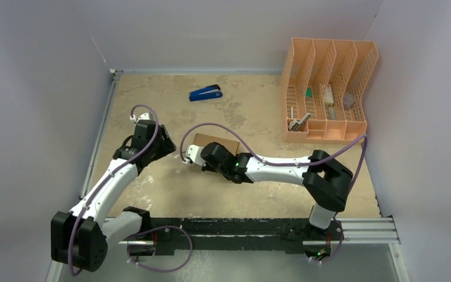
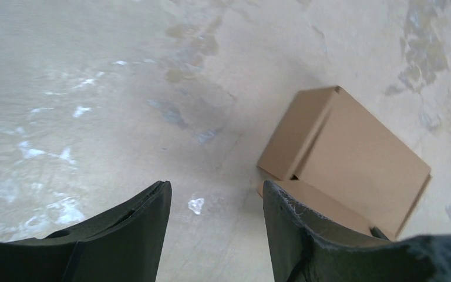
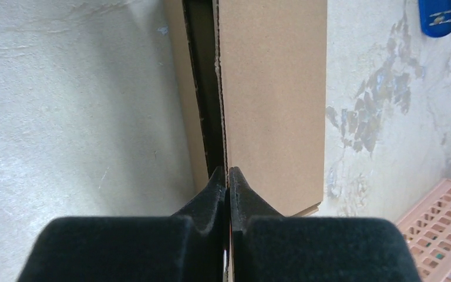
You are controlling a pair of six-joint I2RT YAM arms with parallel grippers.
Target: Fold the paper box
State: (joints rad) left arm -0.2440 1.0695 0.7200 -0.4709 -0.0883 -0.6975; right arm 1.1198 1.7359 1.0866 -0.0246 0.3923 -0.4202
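The paper box is a small brown cardboard box lying on the table near its middle. In the right wrist view the paper box shows a dark gap along one panel's edge. My right gripper is shut, its fingertips pinched together on that thin cardboard edge. From above, the right gripper sits at the box's near edge. My left gripper hovers to the left of the box. In its wrist view the left gripper is open over bare table, the paper box just beyond its right finger.
A blue stapler lies at the back of the table, its end showing as the stapler in the right wrist view. A peach mesh file organizer stands at the back right. Grey walls close in both sides.
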